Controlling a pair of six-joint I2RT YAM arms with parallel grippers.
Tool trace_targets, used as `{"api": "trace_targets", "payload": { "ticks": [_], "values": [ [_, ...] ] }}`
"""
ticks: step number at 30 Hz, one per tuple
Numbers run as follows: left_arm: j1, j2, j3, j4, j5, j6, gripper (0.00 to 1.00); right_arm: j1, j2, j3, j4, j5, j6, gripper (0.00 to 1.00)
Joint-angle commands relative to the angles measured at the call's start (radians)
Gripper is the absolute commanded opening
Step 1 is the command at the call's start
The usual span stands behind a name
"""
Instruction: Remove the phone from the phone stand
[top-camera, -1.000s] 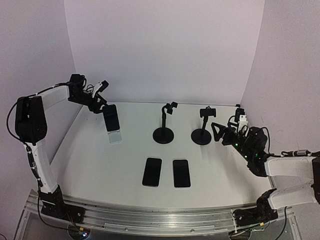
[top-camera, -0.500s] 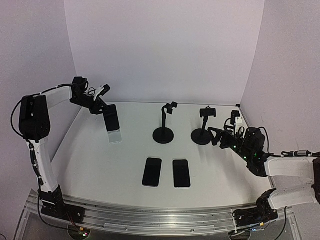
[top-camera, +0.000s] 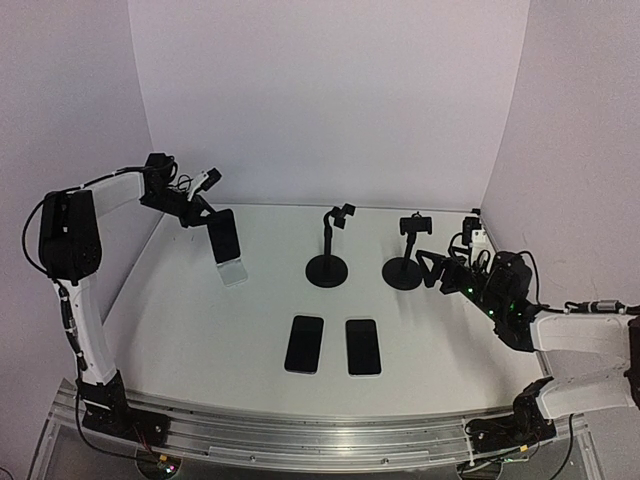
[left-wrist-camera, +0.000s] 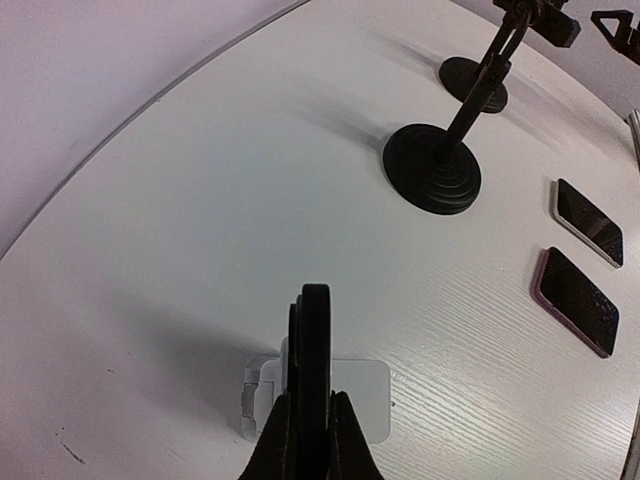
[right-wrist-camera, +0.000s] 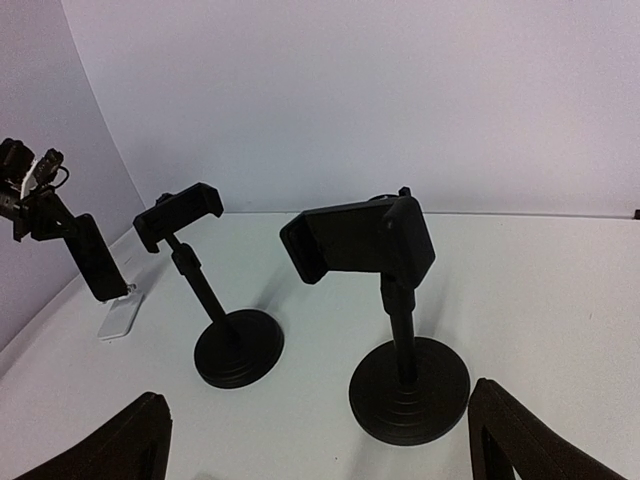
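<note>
Clock read from the overhead view, 12 toward the far wall.

- Phone (top-camera: 224, 237): at about 10 o'clock on the table (top-camera: 190, 330), dark, standing on end and leaning. Its lower edge meets the white stand (top-camera: 233, 273). I cannot tell whether it rests in the stand or sits just clear of it.
- Left gripper (top-camera: 211, 212): at the phone's upper end. In the wrist view its fingers (left-wrist-camera: 277, 445) are pinched on the phone from both sides, and the phone shows edge-on with the white stand below it.
- Right gripper (top-camera: 432, 268): at about 3 o'clock, well above the table. Its fingers (right-wrist-camera: 140, 445) are spread wide and grip nothing. It points toward the right black stand (top-camera: 403, 270), near it but not touching.
- Left black stand (top-camera: 327, 268): just beside the right one, near centre. Both clamps are bare.
- Two flat phones (top-camera: 304, 343) (top-camera: 362, 346): side by side, face up at about 6 o'clock, well apart from both grippers.
</note>
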Motion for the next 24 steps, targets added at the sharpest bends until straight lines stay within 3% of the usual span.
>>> {"api": "trace_targets", "payload": {
  "ticks": [1, 17, 24],
  "values": [
    [0.006, 0.015, 0.079, -0.02, 0.027, 0.01, 0.0, 0.004, -0.019, 0.041, 0.018, -0.003, -0.012, 0.98],
    [0.005, -0.007, 0.264, -0.311, 0.194, 0.155, 0.0, 0.005, -0.043, 0.058, -0.003, -0.027, -0.009, 0.98],
    [-0.051, 0.005, 0.377, -0.676, 0.225, 0.279, 0.0, 0.005, -0.051, 0.1, -0.054, -0.078, -0.004, 0.98]
  ]
}}
